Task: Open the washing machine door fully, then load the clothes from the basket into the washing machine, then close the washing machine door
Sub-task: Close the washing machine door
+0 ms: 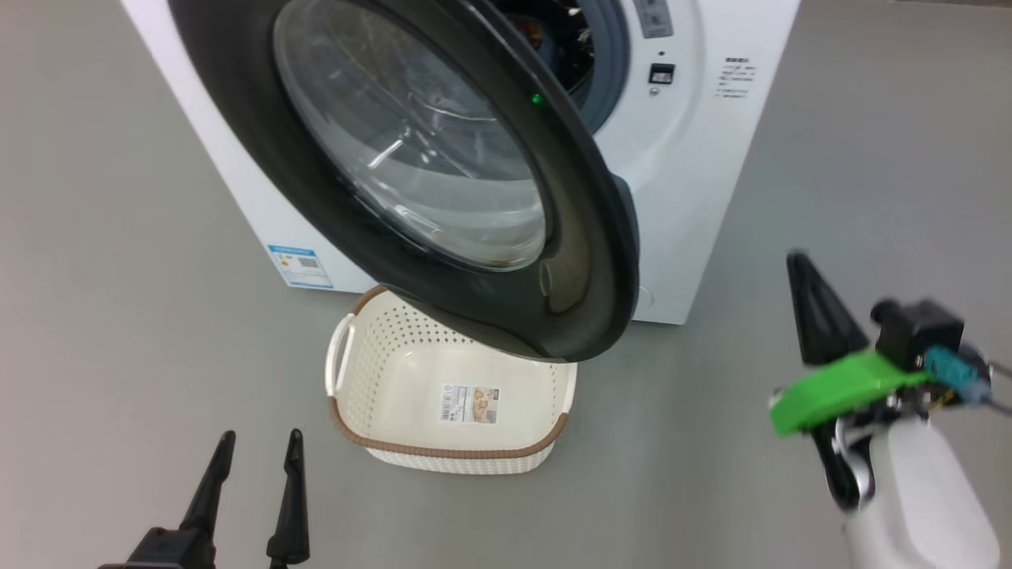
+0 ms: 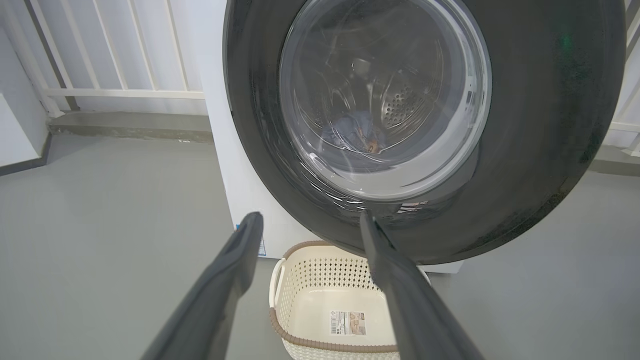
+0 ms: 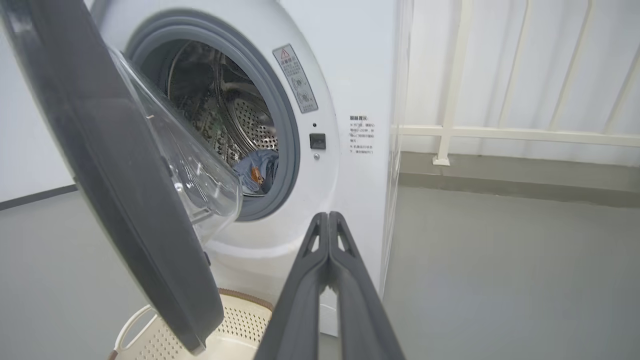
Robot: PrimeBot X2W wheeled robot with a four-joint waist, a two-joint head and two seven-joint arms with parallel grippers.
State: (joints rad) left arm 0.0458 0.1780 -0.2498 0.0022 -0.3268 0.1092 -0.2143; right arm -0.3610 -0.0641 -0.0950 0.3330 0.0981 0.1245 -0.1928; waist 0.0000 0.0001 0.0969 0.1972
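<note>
Black-fingered, my left end effector (image 1: 262, 433) sits at seven o'clock, fingers spread apart. My right end effector (image 1: 798, 265), at four o'clock, has its fingers pressed together. The basket (image 1: 443, 452) stands on the grey floor (image 1: 118, 316) at six o'clock, a label on its bottom. Over its far rim hangs the washing machine door (image 1: 237, 118), partly open. Beyond, at twelve, the clothes (image 3: 257, 172) lie low inside the washing machine (image 1: 696, 197).
</note>
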